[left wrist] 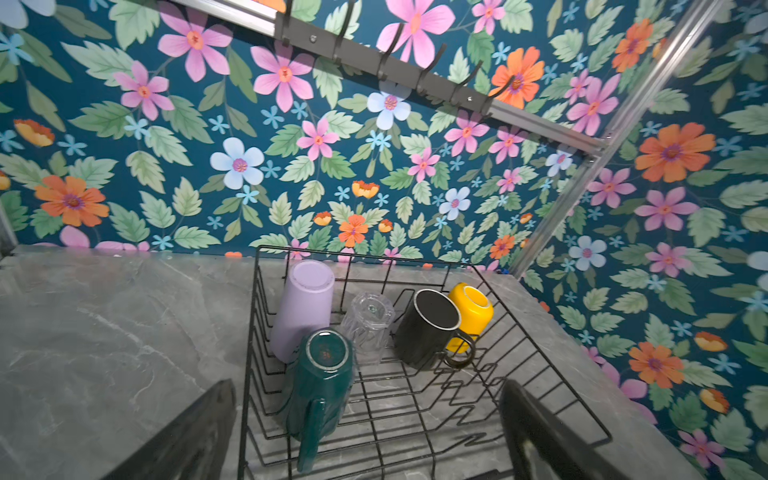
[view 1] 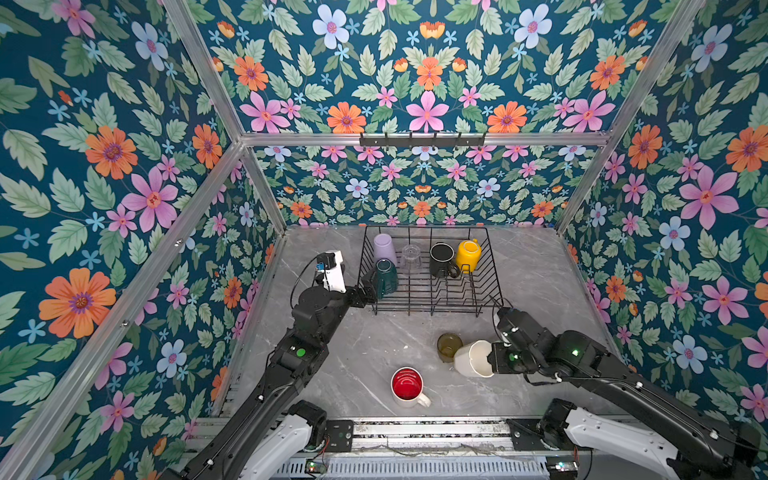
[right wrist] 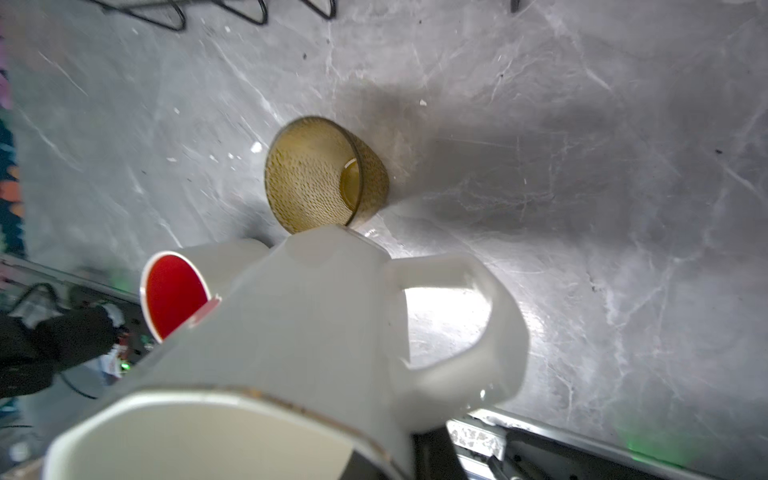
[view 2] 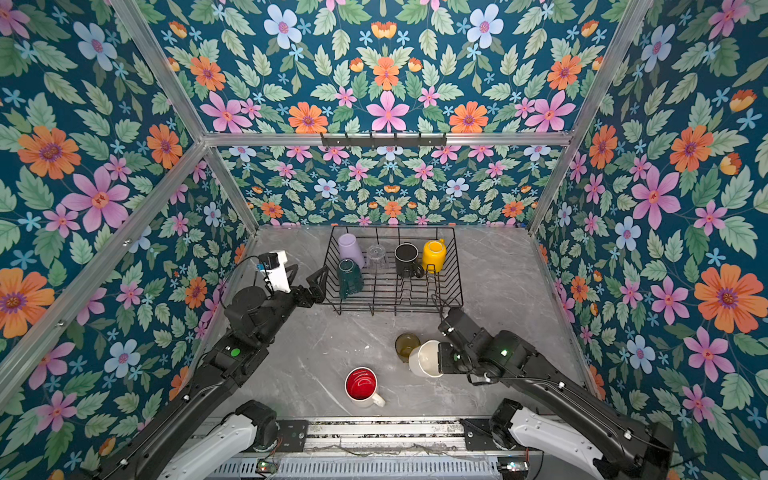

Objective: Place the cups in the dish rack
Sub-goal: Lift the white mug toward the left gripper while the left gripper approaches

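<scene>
Nearest on the grey marbled bench [view 1: 340,361]: upright red-inside white ceramic mug [view 1: 407,384], untouched. Just beyond, right hand [view 1: 490,358] clamped on the rim of the faceted white ceramic mug [view 1: 471,358], tipped, close beside the ribbed olive glass [view 1: 449,347], perhaps touching. Lift straight clear of that glass first. Carry far and left to the black wire dish rack [view 1: 419,291], turn mouth-down, and lower into the free near-middle wires, short of the black mug [view 1: 442,259]. Left hand [view 2: 306,275] spread wide, empty, at the rack's near-left edge beside the inverted dark green mug [view 1: 385,277].
</scene>
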